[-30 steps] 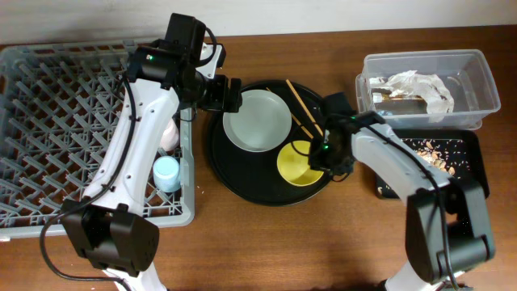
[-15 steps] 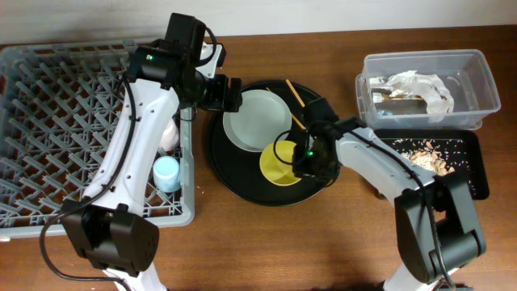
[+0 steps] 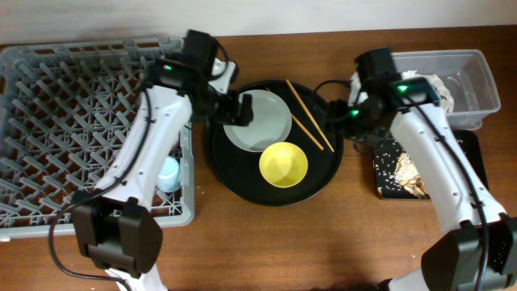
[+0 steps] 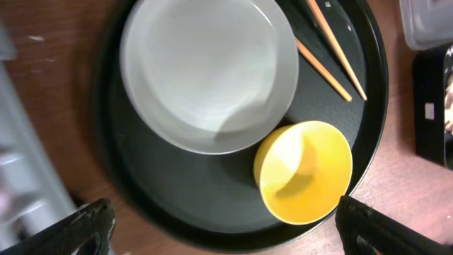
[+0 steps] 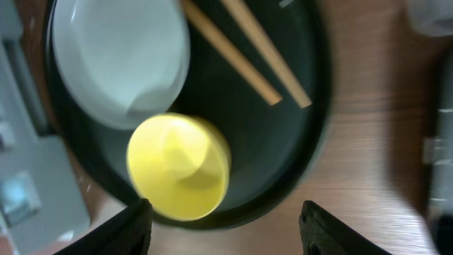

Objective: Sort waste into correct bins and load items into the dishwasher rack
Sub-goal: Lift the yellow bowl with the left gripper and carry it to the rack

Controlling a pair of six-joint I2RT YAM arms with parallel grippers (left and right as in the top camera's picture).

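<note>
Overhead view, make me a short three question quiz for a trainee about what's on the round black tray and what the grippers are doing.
1. True or false: the left gripper and the right gripper are both open, and the yellow bowl stands on the round black tray.
2. Where do the chopsticks lie? A. inside the yellow bowl; B. on the round black tray, beside the plate; C. in the left gripper.
3. Fill in: the light blue cup stands in the ___.
Key: 1 true; 2 B; 3 dishwasher rack.
</note>
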